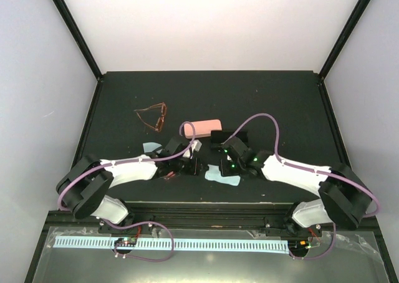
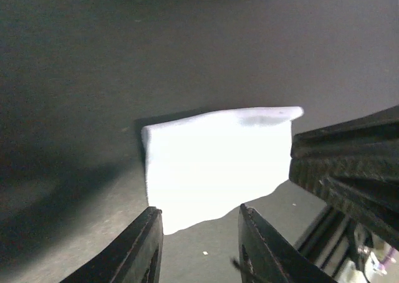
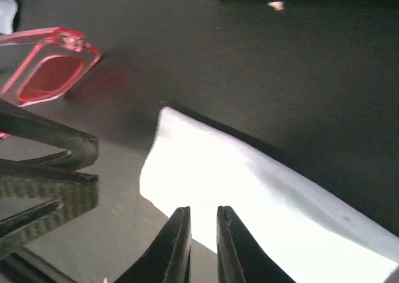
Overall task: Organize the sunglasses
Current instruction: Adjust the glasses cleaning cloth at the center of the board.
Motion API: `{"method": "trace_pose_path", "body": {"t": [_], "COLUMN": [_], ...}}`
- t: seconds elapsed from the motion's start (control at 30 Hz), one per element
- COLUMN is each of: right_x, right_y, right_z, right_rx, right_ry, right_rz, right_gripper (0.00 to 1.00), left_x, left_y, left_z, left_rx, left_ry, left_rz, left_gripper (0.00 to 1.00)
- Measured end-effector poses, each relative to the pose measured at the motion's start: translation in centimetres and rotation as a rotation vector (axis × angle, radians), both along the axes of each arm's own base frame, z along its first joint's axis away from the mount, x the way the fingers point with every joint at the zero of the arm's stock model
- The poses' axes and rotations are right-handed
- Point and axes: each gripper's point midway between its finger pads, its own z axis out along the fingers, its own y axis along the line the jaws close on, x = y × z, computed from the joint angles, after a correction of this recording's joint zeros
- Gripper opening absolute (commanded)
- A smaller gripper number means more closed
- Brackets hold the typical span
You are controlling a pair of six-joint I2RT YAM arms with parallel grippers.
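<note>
Red-pink sunglasses [image 3: 47, 71] just beside left tool [image 2: 199, 213], jaws apart, right tool [image 3: 202, 211] narrowly parted over cloth [image 3: 249, 189]

The brownish-amber sunglasses [image 1: 151, 117] lie arms spread at the back left, the translucent red-pink pair [image 3: 48, 76] flat nearer the front centre

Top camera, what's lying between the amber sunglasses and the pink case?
Nothing: in the top view, only bare dark table separates the amber sunglasses from the pink case.
</note>
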Motion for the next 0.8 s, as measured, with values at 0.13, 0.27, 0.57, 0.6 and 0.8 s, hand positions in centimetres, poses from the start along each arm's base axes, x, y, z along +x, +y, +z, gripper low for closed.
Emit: {"method": "trace_pose_path", "body": {"t": [0.13,0.27,0.57,0.6,0.8], "right_x": [-0.3,-1.6,-2.4,-2.3,-1.2], "right_y": [-2.0,-3.7,-5.1,-5.3,-8.0], "right_z": [-0.5,-2.6,-4.7,-4.7,-4.6], "right_rx": [-0.045,-0.100,-0.159,-0.175,-0.327], "right_ry": [-0.004,0.049,0.099,0.093,0.042], "right_rz": [-0.069,-0.097,-0.136,-0.144,-0.221], "right_gripper": [0.08,0.03,0.01,0.01,0.04], "left_x": [-0.3,-1.0,-1.8,-1.9,-1.3], "left_y": [-1.3,-2.4,-2.4,-2.3,-2.2], "left_z": [0.3,-0.5,-3.1,-3.3,-3.3], "left_rx": [-0.056,-0.066,-0.016,-0.008,0.035], "left_ry": [0.015,0.052,0.122,0.129,0.123], "left_rz": [-0.048,-0.092,-0.109,-0.108,-0.088], "left_gripper": [0.28,0.25,0.24,0.24,0.24]}}
